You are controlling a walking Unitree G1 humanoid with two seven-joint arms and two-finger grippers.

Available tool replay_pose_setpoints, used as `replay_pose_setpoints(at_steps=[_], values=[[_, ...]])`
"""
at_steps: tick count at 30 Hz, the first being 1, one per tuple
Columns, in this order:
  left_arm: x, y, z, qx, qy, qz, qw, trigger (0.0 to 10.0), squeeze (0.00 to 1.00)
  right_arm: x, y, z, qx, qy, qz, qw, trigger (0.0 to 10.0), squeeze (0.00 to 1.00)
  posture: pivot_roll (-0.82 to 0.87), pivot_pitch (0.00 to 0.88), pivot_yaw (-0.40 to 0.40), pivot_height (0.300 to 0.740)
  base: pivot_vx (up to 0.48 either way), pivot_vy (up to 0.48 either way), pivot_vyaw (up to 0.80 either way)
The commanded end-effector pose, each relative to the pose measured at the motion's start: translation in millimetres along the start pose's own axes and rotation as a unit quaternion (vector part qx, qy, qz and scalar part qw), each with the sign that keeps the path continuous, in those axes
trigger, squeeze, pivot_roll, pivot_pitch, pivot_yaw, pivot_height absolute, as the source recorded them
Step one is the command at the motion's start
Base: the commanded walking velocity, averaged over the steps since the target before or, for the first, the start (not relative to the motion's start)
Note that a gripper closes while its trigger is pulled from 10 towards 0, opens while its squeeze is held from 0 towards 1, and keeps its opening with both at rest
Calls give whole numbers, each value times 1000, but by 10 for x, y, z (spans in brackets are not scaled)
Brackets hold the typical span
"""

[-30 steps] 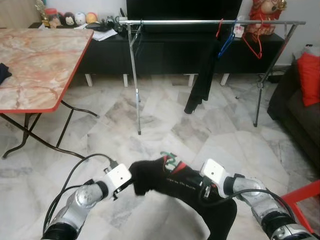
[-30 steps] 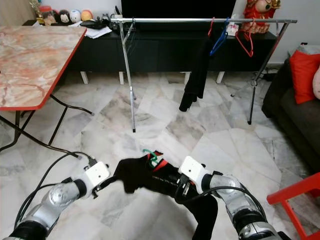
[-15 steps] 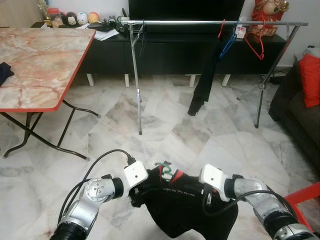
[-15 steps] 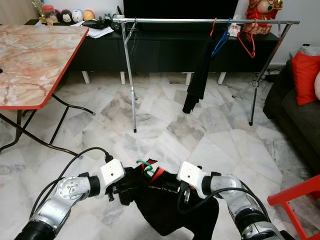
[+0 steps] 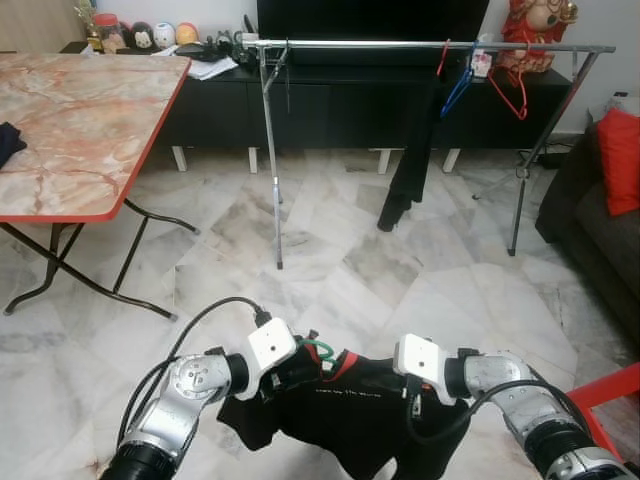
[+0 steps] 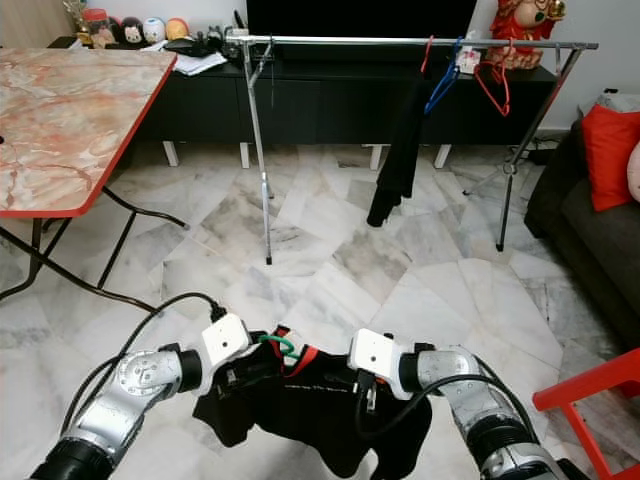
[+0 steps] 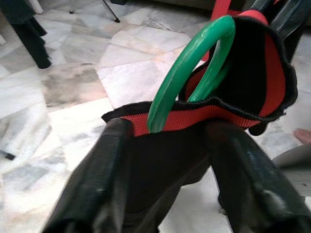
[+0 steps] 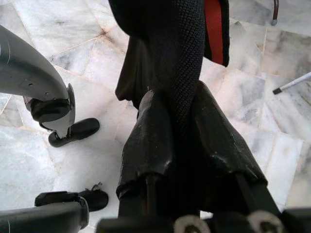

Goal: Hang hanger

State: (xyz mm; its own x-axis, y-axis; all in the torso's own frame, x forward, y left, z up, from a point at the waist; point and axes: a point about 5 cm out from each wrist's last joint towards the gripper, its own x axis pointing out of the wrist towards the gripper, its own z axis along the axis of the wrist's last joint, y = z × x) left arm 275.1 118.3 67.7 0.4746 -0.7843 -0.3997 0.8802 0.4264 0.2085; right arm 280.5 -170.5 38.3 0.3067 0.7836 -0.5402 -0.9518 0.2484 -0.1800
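A black garment (image 5: 350, 405) with red neck trim hangs low in front of me, stretched between both grippers. A green hanger hook (image 5: 318, 349) sticks out of its neckline, close to my left gripper (image 5: 292, 368). In the left wrist view that gripper (image 7: 167, 131) is shut on the garment's red-banded collar just below the green hook (image 7: 184, 73). My right gripper (image 5: 411, 396) is shut on the other shoulder; its fingers (image 8: 146, 141) pinch a fold of black fabric. The silver clothes rack (image 5: 400, 44) stands several steps ahead.
Black trousers (image 5: 408, 150), a blue hanger (image 5: 455, 85) and a red hanger (image 5: 510, 88) hang on the rack. A marble-topped table (image 5: 80, 120) stands on the left, a black TV cabinet (image 5: 330, 100) behind, a dark sofa (image 5: 600, 210) on the right and a red frame (image 5: 605, 392) near my right arm.
My left gripper moved in toward the right one and took the collar by the hook. The garment, bunched up before, now hangs spread between both grippers.
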Motion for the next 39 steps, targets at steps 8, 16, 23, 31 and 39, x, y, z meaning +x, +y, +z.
replay_pose_setpoints(at_steps=[8, 16, 23, 31, 39], values=[[-127, -44, 7, -12, 22, -65, 998, 10000, 1000, 19, -16, 75, -26, -9, 6, 1000, 10000, 0, -21, 0, -88, 740, 0, 0, 0], [-140, -65, -35, -13, 39, -63, 997, 10000, 1000, 27, -14, 105, -35, -12, 14, 999, 10000, 0, -20, 0, -96, 740, 0, 0, 0], [-140, -13, -29, -29, 36, -49, 998, 10000, 1000, 46, -32, 193, -36, -33, 19, 999, 10000, 0, -19, 0, -94, 740, 0, 0, 0], [-92, -7, -41, -30, 42, -48, 998, 10000, 0, 79, -23, 265, -40, -49, 28, 998, 10000, 0, -21, 0, -94, 740, 0, 0, 0], [-34, -55, -21, -36, 36, -57, 997, 10000, 0, 85, -6, 283, -34, -56, 31, 997, 10000, 0, -23, 0, -91, 740, 0, 0, 0]])
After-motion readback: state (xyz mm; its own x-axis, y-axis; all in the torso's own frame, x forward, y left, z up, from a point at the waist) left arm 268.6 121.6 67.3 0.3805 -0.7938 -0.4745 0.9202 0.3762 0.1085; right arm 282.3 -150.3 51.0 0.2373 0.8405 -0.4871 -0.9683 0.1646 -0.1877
